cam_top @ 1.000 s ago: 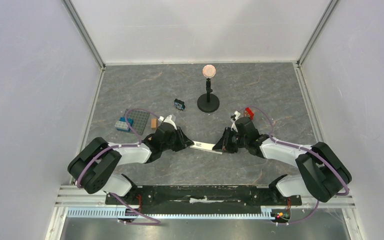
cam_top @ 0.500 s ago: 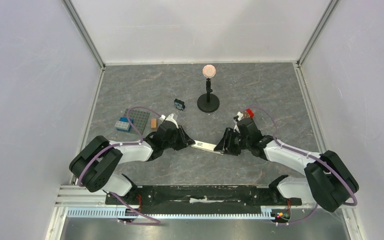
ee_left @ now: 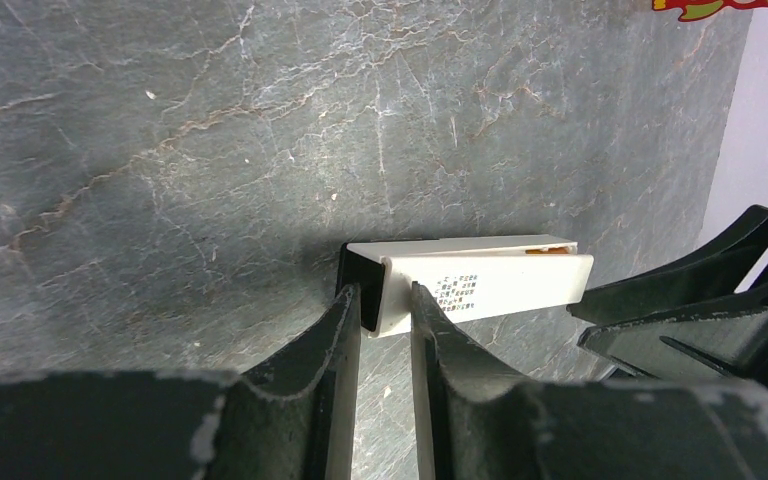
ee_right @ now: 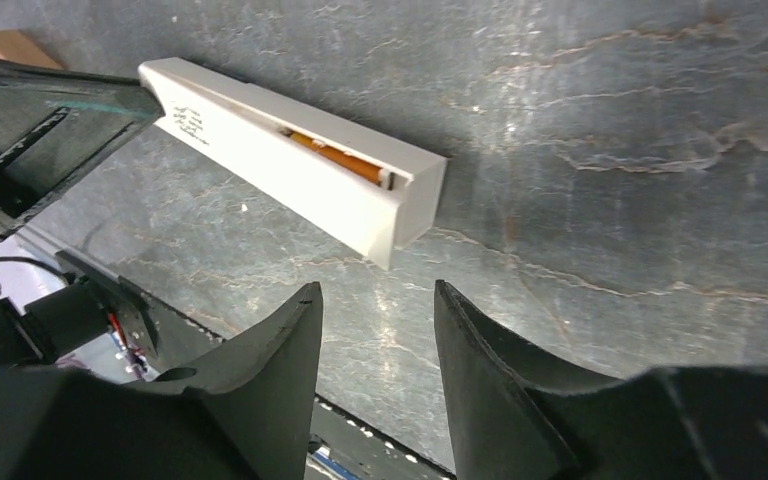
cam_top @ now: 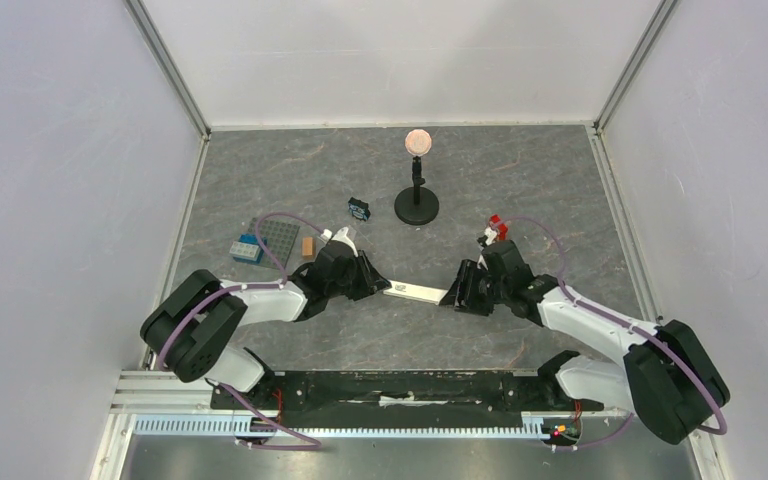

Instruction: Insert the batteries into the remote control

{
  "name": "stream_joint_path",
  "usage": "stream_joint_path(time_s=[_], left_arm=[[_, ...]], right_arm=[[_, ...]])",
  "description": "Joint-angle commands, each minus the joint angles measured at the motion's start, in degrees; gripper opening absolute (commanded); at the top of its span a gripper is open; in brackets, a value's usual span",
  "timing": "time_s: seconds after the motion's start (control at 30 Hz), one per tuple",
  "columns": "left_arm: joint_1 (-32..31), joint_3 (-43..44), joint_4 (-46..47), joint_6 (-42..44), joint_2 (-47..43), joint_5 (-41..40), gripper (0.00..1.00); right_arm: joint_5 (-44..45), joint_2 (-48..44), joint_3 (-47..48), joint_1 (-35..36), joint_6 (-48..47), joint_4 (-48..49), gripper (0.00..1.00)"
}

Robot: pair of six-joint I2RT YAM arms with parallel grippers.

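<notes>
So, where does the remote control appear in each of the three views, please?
Top external: the remote control is in the middle of the table, between the two arms.
Left wrist: centre, with its near end clamped in the left gripper.
Right wrist: upper left, slanting, beyond the open right gripper.
Shared landmark: the left gripper holding one end.

Nothing legible anywhere. Just a small block of dark print, in several short lines, on the pale side of the long slim white plastic remote control (ee_left: 480, 290), too fine to read in either wrist view.
</notes>
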Motion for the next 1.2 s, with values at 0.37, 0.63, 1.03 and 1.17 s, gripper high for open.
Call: stream_joint_path(time_s=[0.37, 0.63, 1.03, 1.17], left_arm=[[-0.2, -0.6, -7.7, 4.9, 2.8, -1.8, 0.29], [-0.2, -0.3, -7.9, 5.2, 2.7, -1.5, 0.29], [-0.2, 0.0, -8.0, 5.9, 3.4, -1.1, 0.30], [-0.2, 0.1, -7.9, 5.6, 3.9, -1.0, 0.30]], right_arm=[[9.2, 3.9, 4.8, -0.9, -9.7, 1.0, 0.36], [7.9, 1.5, 5.7, -0.9, -14.5, 3.2, 0.41], [8.7, 4.6, 5.6, -0.9, -11.2, 2.6, 0.41], [8.0, 5.0, 4.7, -0.9, -8.9, 4.3, 0.23]])
